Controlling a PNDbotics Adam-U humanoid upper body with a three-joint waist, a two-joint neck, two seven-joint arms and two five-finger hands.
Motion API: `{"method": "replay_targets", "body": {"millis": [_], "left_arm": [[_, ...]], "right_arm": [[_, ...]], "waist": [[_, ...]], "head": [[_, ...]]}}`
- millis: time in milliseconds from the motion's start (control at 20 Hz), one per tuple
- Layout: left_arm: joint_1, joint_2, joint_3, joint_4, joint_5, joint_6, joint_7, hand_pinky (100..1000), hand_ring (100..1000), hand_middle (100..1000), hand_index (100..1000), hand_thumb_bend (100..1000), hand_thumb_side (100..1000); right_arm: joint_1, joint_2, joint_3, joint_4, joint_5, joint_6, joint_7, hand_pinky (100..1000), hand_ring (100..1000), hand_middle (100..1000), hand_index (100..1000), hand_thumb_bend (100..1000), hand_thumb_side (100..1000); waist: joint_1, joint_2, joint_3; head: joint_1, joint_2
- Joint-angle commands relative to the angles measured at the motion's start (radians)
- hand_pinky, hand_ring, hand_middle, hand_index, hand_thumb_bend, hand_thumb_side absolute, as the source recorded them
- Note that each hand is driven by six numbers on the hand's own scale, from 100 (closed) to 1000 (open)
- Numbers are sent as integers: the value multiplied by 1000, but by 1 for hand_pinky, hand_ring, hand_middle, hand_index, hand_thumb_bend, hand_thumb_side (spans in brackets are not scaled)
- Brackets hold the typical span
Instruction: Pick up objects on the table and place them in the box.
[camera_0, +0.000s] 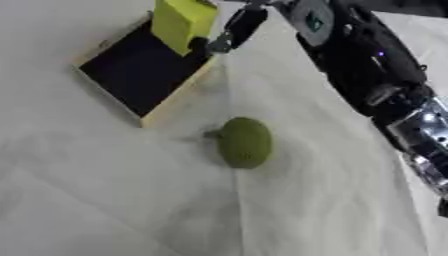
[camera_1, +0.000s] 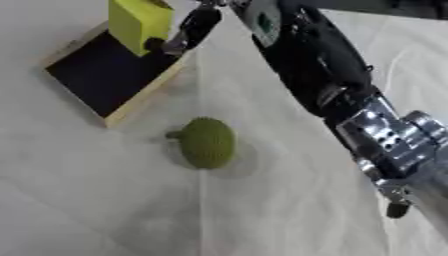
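A shallow wooden box (camera_0: 171, 102) with a black floor lies at the upper left of the white table. My right hand (camera_0: 236, 27) reaches in from the right and holds a yellow block (camera_0: 182, 22) over the box's far corner, fingers pinched on the block's right side. The block appears lifted above the black floor. A green, rough, oval fruit-like object (camera_0: 243, 142) with a short stem lies on the cloth just below and right of the box. My left hand shows in neither view.
My right arm (camera_1: 332, 85), black with silver joints, crosses the upper right diagonally. A white cloth (camera_0: 105, 200) covers the table, with folds running through it.
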Motion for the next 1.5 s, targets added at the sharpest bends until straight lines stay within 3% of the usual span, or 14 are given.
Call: {"method": "replay_targets", "body": {"millis": [50, 550, 700, 800, 850, 950, 1200, 1500], "left_arm": [[-18, 2, -5, -19, 11, 1, 4, 833, 647, 671, 804, 100, 672], [-29, -1, -8, -19, 13, 5, -8, 832, 645, 671, 803, 100, 672], [-30, 1, -6, -19, 12, 8, -13, 832, 644, 671, 803, 100, 672], [-30, 3, -6, -19, 10, 10, -18, 832, 641, 671, 803, 100, 672], [-30, 3, -6, -19, 9, 12, -20, 832, 638, 671, 803, 100, 672], [-29, 2, -6, -19, 9, 14, -23, 832, 636, 671, 803, 100, 672], [-26, 1, -6, -19, 8, 19, -27, 832, 636, 671, 803, 100, 672], [-21, -2, -7, -19, 7, 24, -31, 832, 635, 671, 804, 100, 672]], "right_arm": [[-30, 22, -29, 45, 73, -11, -32, 795, 654, 252, 458, 100, 477], [-29, 93, -41, 143, 328, -11, -171, 803, 702, 356, 581, 155, 557], [-26, 100, -34, 157, 385, -11, -209, 813, 741, 450, 716, 157, 540], [-27, 103, -36, 166, 404, -11, -228, 824, 766, 483, 761, 161, 526], [-28, 104, -39, 169, 409, -11, -234, 847, 821, 593, 844, 176, 506], [-31, 105, -47, 174, 416, -11, -239, 879, 877, 677, 899, 232, 509], [-35, 102, -70, 183, 452, -4, -261, 915, 926, 753, 947, 342, 509], [-37, 102, -80, 183, 480, 34, -300, 948, 956, 807, 988, 452, 422]], "waist": [[6, -27, 4], [3, -9, 18], [-1, -2, 19], [-3, 0, 20], [-4, 1, 20], [-5, 1, 19], [-6, -1, 18], [-5, -6, 14]], "head": [[-8, -5], [-19, -10], [-17, -7], [-14, -7], [-13, -7], [-10, -6], [-8, -8], [-4, -9]]}}
